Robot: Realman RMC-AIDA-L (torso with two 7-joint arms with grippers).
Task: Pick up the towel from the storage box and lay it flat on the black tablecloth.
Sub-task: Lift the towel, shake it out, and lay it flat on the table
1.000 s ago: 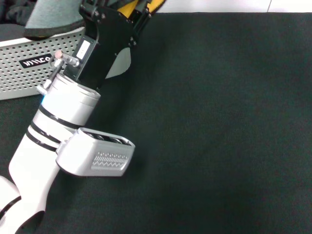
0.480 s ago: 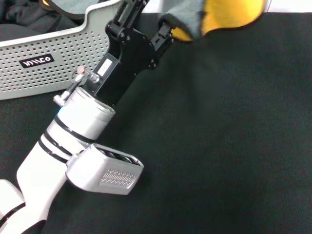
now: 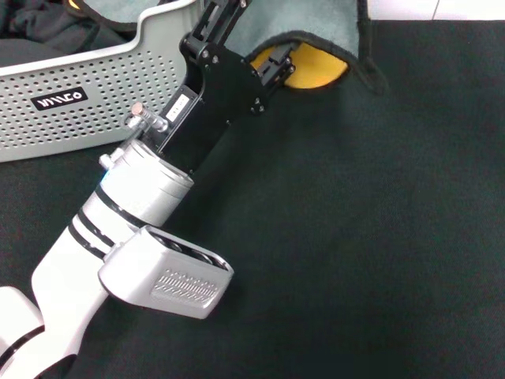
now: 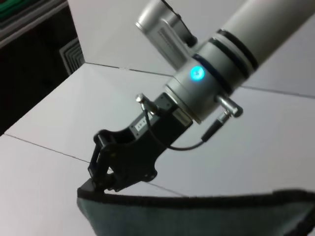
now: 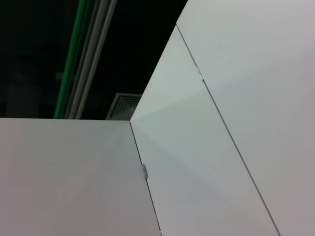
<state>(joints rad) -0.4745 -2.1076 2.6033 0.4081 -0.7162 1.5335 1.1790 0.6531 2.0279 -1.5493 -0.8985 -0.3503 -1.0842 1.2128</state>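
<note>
The towel [image 3: 316, 28] hangs at the far edge of the black tablecloth [image 3: 363, 237], just right of the storage box [image 3: 87, 95]. Its grey face is toward me and a yellow-orange fold [image 3: 319, 73] shows underneath. My left gripper [image 3: 276, 67] is open at the towel's near-left edge, with the lower part draping onto the cloth. In the left wrist view a black gripper pinches the grey towel [image 4: 197, 219] by its dark hem, at a corner. That is my right gripper.
A black garment [image 3: 39, 28] lies inside the storage box at the far left. My left arm's white forearm [image 3: 118, 213] crosses the left side of the tablecloth. The right wrist view shows only ceiling panels.
The towel, held by my right gripper, swung to the right. The towel has since dropped lower and spread, grey face up, at the tablecloth's far edge.
</note>
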